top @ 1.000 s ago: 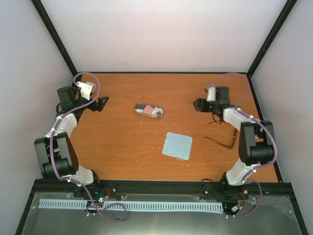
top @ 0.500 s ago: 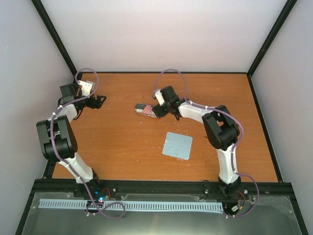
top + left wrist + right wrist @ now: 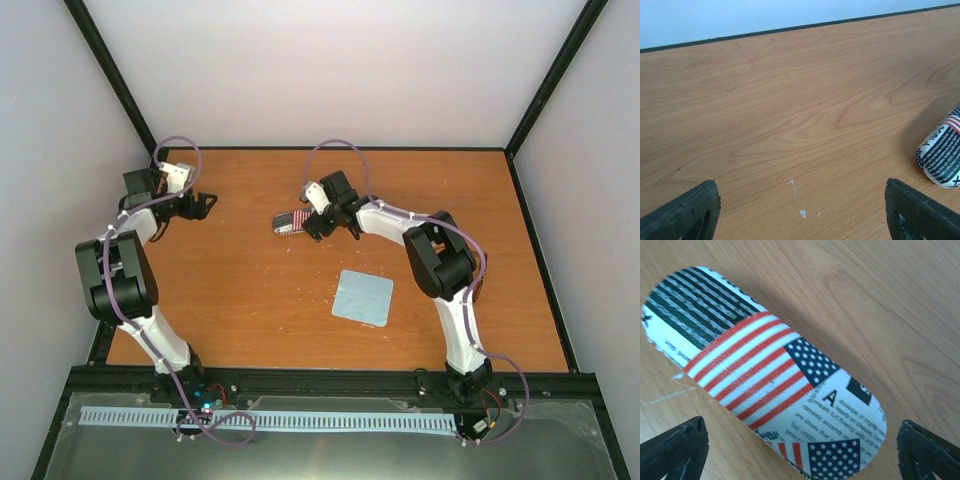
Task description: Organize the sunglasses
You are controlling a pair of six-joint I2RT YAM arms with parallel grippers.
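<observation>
The sunglasses are mostly hidden behind my right arm. An oval flag-patterned case (image 3: 288,222) lies closed on the wooden table (image 3: 250,300), left of centre at the back. My right gripper (image 3: 322,218) hovers over the case's right end. In the right wrist view the case (image 3: 765,370) fills the space between the gripper's (image 3: 801,452) wide-open fingers (image 3: 677,450), with bare wood showing on both sides. My left gripper (image 3: 205,205) stands open at the back left over bare wood. Its wrist view shows the gripper (image 3: 802,212) empty and one end of the case (image 3: 942,160) at the right edge.
A light blue square cloth (image 3: 362,297) lies flat right of centre, nearer the front. Black frame posts and white walls close in the table on three sides. Small white marks (image 3: 800,200) spot the wood under the left gripper.
The right arm has swung from the table's right side to the case and stopped over its right end, opening a little wider. The sunglasses seen near the right edge now show only in part.
</observation>
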